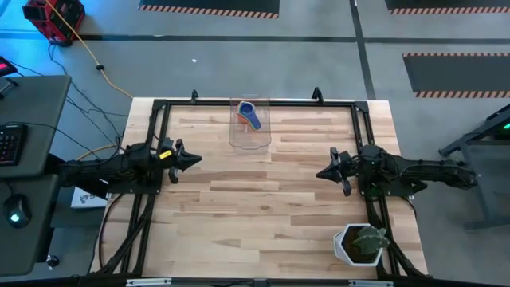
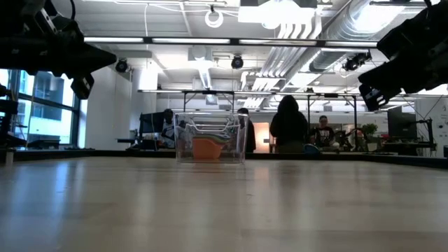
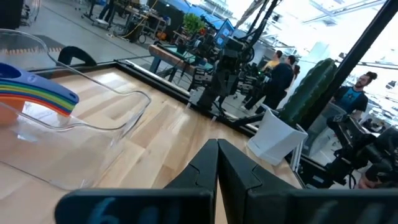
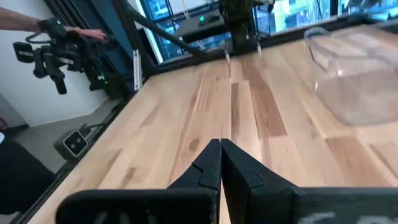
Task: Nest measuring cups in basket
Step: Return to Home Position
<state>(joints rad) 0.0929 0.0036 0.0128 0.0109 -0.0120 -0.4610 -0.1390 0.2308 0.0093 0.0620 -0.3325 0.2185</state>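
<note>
The clear basket [image 1: 250,123] stands near the table's far edge, at the middle. Inside it the measuring cups [image 1: 249,115] sit stacked one in another, blue on top over orange; in the left wrist view their flat handles [image 3: 43,96] fan out in rainbow colours. In the low view an orange cup [image 2: 206,148] shows through the basket's wall. My left gripper [image 1: 197,159] hovers shut over the table's left side, pointing right, well short of the basket. My right gripper [image 1: 320,173] hovers shut over the right side, pointing left.
A white pot with a green plant [image 1: 360,243] stands at the table's near right corner. A black frame [image 1: 239,102] runs around the table's edges. People stand and sit in the room beyond the far edge [image 2: 288,126]. Bare wood [image 1: 263,199] lies between the arms.
</note>
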